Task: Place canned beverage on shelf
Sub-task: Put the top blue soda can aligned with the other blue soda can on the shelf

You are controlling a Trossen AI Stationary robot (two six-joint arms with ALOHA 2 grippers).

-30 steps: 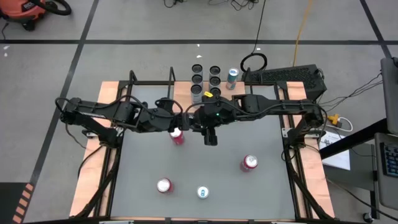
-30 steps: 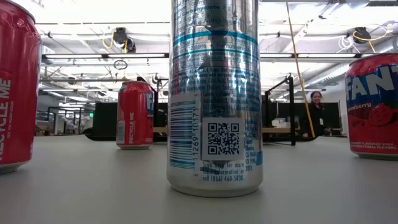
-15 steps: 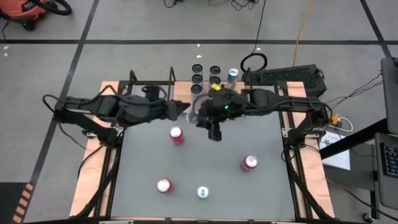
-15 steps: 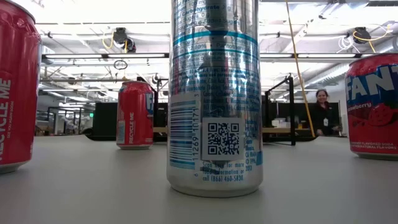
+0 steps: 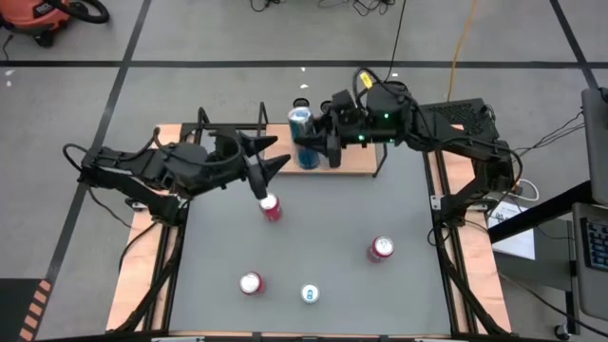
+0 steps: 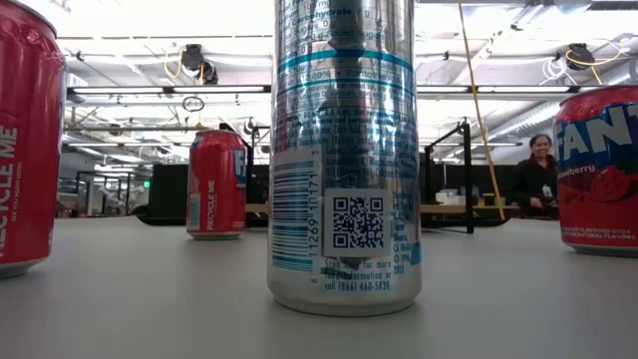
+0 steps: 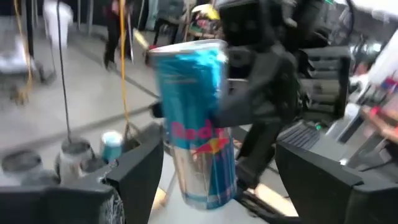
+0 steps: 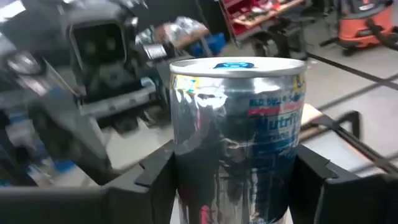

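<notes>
Right hand [image 5: 309,150] is clamped on the upright blue-and-silver can [image 5: 301,123], holding it over the shelf [image 5: 356,160] at the tabletop's [image 5: 323,228] far edge. Left hand [image 5: 271,161], fingers apart, hangs just left of it, empty.

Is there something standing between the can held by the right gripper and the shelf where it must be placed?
Nothing visible does. The right gripper holds the blue can upright over the shelf. The left gripper, open, is beside it, not under it. Whether the can already touches the board cannot be told.
</notes>
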